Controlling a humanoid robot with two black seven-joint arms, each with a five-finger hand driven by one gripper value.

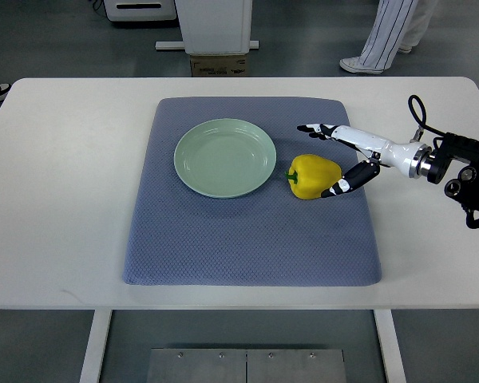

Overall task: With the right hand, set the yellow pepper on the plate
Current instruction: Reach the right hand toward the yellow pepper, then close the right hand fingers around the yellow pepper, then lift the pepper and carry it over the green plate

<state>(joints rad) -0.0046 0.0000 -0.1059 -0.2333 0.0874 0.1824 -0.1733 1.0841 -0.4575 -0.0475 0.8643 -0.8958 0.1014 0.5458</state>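
A yellow pepper (313, 176) with a green stem lies on its side on the blue-grey mat (247, 231), just right of the plate. The pale green plate (224, 157) sits on the mat's upper middle and holds nothing. My right hand (323, 159) comes in from the right edge, fingers spread: the upper fingers (315, 129) reach above the pepper and the thumb (347, 183) sits at its lower right side. The hand is open around the pepper's right side and does not grip it. The left arm is out of view.
The mat lies on a white table (56, 199). A white machine base (214, 28) and a cardboard box stand beyond the far edge. A person's legs and shoe (375, 48) show at the top right.
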